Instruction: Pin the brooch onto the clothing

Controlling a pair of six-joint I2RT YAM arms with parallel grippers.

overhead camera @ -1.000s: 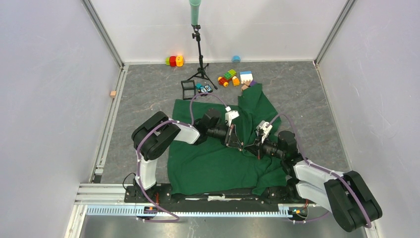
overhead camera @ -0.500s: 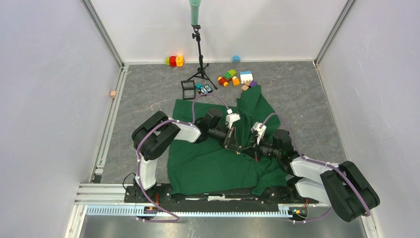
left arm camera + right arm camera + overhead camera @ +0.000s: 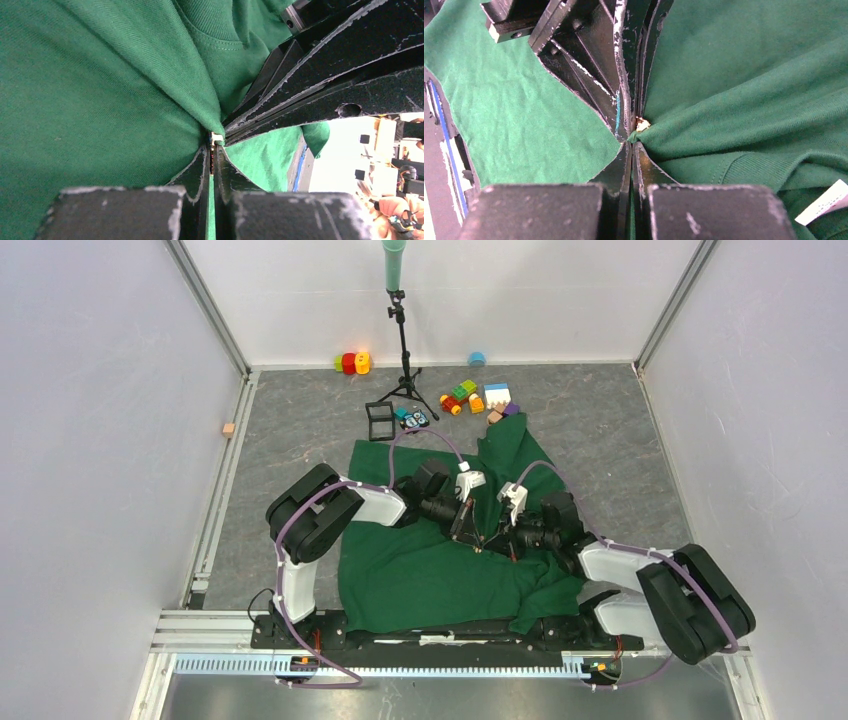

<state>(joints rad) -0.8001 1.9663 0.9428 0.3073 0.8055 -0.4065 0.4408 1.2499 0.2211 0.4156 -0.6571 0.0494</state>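
L gripper (image 3: 212,147) & R gripper (image 3: 631,145): jaws narrow, tip-to-tip, pinching a shirt (image 3: 420,570) fold. Brooch (image 3: 216,136) sits betw. tips, holder unclear. We risk dropping it if fabric tugs free.

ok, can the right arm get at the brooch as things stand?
Probably yes. The right end effector, shut on a pucker of the T-shirt, has its tips right against the brooch. Only the left end effector, apparently pinching the brooch, crowds it.
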